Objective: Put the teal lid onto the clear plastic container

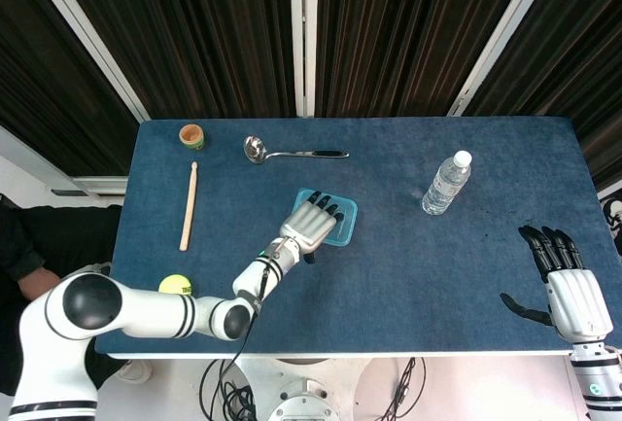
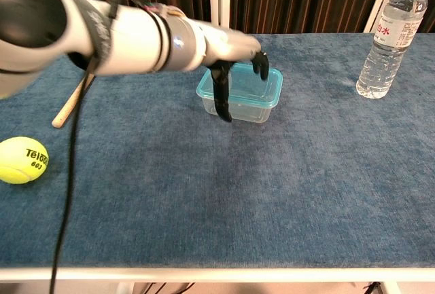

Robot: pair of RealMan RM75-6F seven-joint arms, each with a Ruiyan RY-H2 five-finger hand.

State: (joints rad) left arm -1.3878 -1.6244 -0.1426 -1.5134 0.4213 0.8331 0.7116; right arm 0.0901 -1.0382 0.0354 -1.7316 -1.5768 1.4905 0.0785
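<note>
The clear plastic container (image 1: pixel 341 234) (image 2: pixel 255 104) stands mid-table with the teal lid (image 1: pixel 343 214) (image 2: pixel 250 90) lying on top of it. My left hand (image 1: pixel 309 224) (image 2: pixel 231 48) is spread over the lid, its dark fingertips (image 2: pixel 262 68) reaching down to the lid. The thumb hangs along the container's front left corner. Nothing is gripped in it. My right hand (image 1: pixel 569 285) hovers open at the table's near right edge, far from the container, and appears only in the head view.
A water bottle (image 1: pixel 446 184) (image 2: pixel 394 36) stands at the right. At the far left lie a metal ladle (image 1: pixel 292 153), a wooden stick (image 1: pixel 189 205) (image 2: pixel 71 104) and a small cup (image 1: pixel 191 135). A tennis ball (image 1: pixel 175 286) (image 2: pixel 22 160) sits near left.
</note>
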